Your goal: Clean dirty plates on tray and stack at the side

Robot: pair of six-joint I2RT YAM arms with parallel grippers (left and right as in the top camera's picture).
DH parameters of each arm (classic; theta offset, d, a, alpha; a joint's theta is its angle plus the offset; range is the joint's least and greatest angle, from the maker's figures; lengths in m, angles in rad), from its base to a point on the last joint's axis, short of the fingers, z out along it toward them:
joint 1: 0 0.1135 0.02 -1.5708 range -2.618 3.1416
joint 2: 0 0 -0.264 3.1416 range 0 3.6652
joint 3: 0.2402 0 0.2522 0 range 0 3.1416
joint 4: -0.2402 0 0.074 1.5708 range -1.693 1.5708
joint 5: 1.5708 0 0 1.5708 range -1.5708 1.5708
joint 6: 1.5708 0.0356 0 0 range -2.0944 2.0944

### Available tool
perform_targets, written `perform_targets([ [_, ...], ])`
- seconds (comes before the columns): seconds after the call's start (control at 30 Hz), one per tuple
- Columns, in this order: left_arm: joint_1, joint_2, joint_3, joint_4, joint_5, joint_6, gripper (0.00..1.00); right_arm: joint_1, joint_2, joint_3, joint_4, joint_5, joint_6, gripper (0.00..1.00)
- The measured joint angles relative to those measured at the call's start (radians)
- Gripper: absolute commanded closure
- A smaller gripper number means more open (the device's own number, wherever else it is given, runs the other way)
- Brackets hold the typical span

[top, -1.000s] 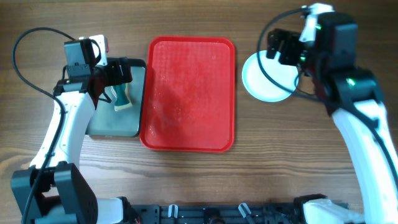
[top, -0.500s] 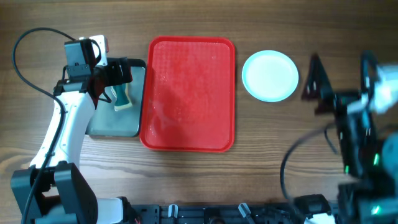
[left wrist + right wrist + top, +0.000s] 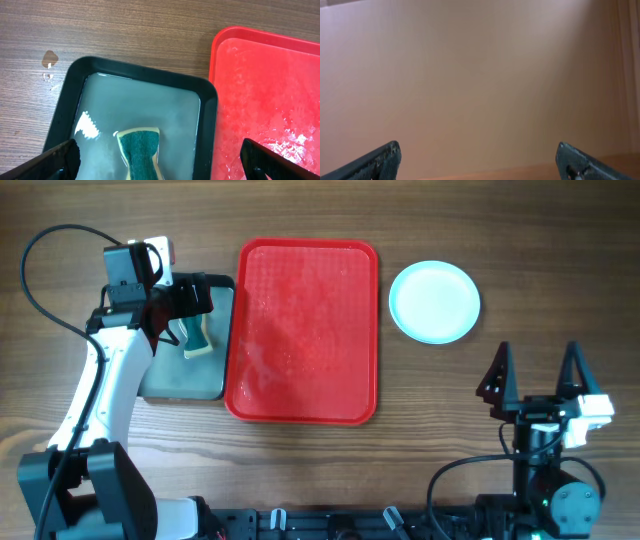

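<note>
The red tray [image 3: 305, 330] lies mid-table, wet and with nothing on it; its left part shows in the left wrist view [image 3: 270, 90]. To its right a round white plate [image 3: 434, 301] with a pale teal rim rests on the table; whether others lie under it I cannot tell. My left gripper [image 3: 190, 302] hangs open over a green-topped sponge [image 3: 141, 152]. My right gripper [image 3: 535, 375] is open near the front right edge, well apart from the plate, with nothing between its fingers. The right wrist view shows only a blurred brown surface.
A black-rimmed tray [image 3: 135, 80] holding water and the sponge [image 3: 195, 337] sits against the red tray's left side. Small drops [image 3: 49, 59] lie on the wood beyond it. The right arm's base [image 3: 545, 500] is at the front edge.
My right arm has pulled back from above the plate to the front right of the table, its fingers still wide. The left arm and the sponge have not moved.
</note>
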Motion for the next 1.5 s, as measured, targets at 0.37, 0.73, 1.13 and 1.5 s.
perform_targets([
  [0.37,0.0,0.0,0.0,0.0,0.0,0.0,0.0,-0.006,-0.082,-0.138,-0.04,-0.05,-0.019,0.0],
  [0.73,0.0,0.0,0.0,0.0,0.0,0.0,0.0,-0.006,-0.087,-0.177,-0.307,-0.088,-0.139,0.0],
  [1.13,0.0,0.0,0.0,0.0,0.0,0.0,0.0,-0.006,-0.087,-0.177,-0.307,-0.101,-0.2,0.0],
  [1.5,0.0,0.0,0.0,0.0,0.0,0.0,0.0,-0.006,-0.087,-0.177,-0.307,-0.102,-0.2,0.0],
])
